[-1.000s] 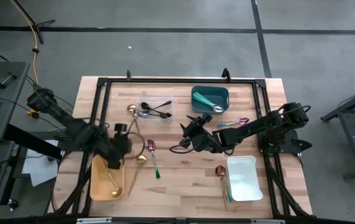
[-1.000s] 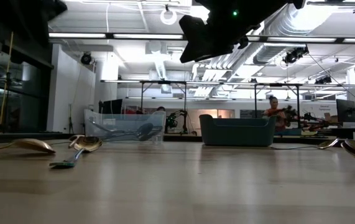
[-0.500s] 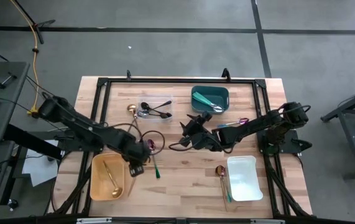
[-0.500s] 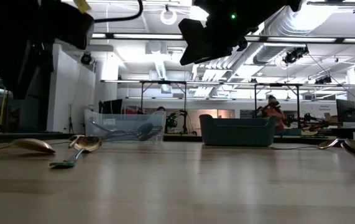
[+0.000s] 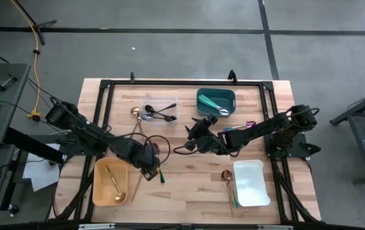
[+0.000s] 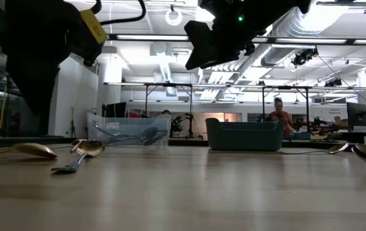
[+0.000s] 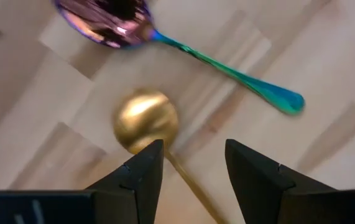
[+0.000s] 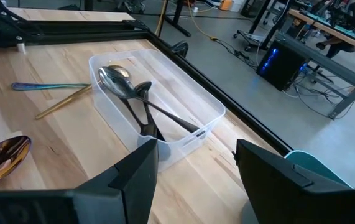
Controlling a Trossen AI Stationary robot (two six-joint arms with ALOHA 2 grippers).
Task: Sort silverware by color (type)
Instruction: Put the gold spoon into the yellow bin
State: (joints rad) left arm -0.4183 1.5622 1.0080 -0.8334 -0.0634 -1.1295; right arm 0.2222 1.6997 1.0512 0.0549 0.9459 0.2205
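The gold spoon (image 7: 146, 120) lies flat on the wooden table (image 5: 188, 185), near the left side, just right of the yellow bin (image 5: 99, 190), which already holds a gold spoon. An iridescent spoon (image 7: 177, 43) with a pink-purple bowl and teal handle lies just beyond it. The left gripper (image 7: 193, 163) hovers directly over the gold spoon's neck, jaws apart and empty, straddling the thin handle.

To do this step well, descend straight, keep the handle centred between the fingers, and close on the neck, clear of the iridescent spoon.

The right gripper (image 8: 196, 163) waits above the table's centre, jaws wide and empty, facing the clear bin (image 8: 165, 112) of black spoons (image 8: 146, 112).
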